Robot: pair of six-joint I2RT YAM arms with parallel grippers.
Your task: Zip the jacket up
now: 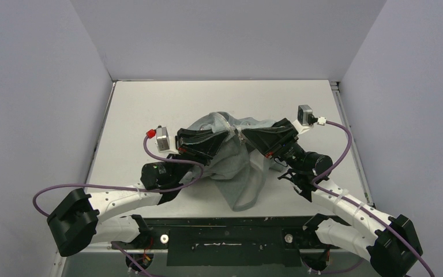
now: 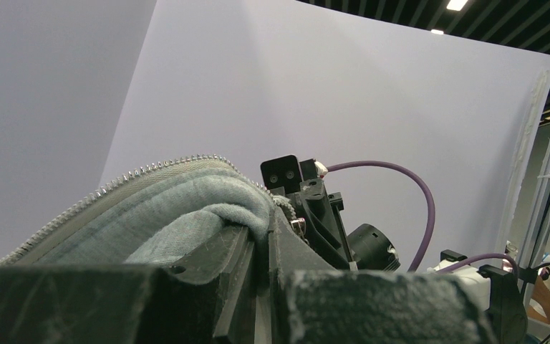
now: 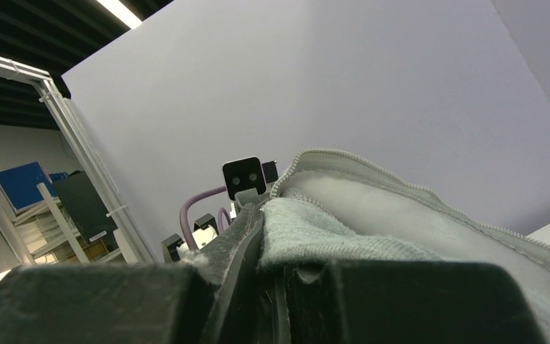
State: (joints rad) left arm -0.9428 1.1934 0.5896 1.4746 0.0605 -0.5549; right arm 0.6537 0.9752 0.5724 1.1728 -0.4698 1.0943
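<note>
I find left fingers [image 2: 215, 269] and right fingers [image 3: 235, 244] clamped on jacket [image 1: 239, 182] by zipper [image 2: 150, 168]; level both ends before mating.

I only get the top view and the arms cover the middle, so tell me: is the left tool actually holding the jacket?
Observer: Yes. The left wrist view shows the left tool shut on a fold of the jacket.
Operator: Which part of it is that?
Observer: An edge lined with zipper teeth; they arch up and come down right at the grip.
Operator: And the other side?
Observer: In its own wrist view, the right tool is shut on a toothed edge too.
</note>
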